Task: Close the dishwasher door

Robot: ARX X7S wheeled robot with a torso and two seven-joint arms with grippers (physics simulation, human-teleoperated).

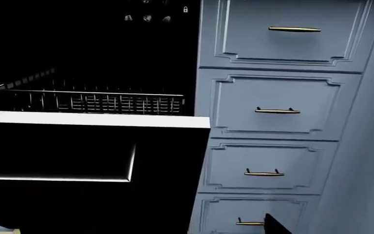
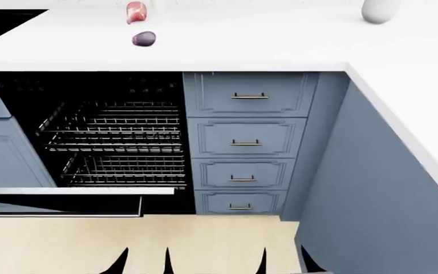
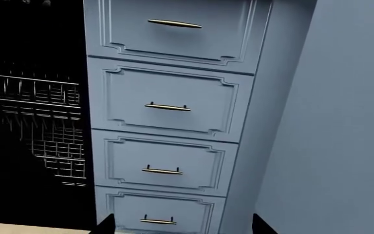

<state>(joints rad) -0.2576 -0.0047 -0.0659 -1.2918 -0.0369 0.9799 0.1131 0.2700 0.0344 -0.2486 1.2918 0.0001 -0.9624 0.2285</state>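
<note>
The dishwasher door [image 2: 59,202] hangs open and lowered at the left of the head view, glossy black with a silver edge strip [image 2: 74,191] and a long silver bar handle [image 2: 59,215]. It also fills the left part of the left wrist view [image 1: 57,151], with its strip [image 1: 89,119] and handle [image 1: 57,179]. My left gripper [image 2: 143,264] is open, low over the floor, in front of the door's right end and not touching it. In its wrist view only one fingertip [image 1: 276,225] shows. My right gripper [image 2: 284,264] is open and empty, facing the drawer stack [image 3: 183,226].
Two wire racks [image 2: 120,128] [image 2: 128,165] sit inside the open dishwasher. A stack of blue-grey drawers with brass handles [image 2: 246,142] stands right of it. A blue cabinet side [image 2: 371,200] juts out at the right. The white counter [image 2: 280,40] carries small objects [image 2: 144,39].
</note>
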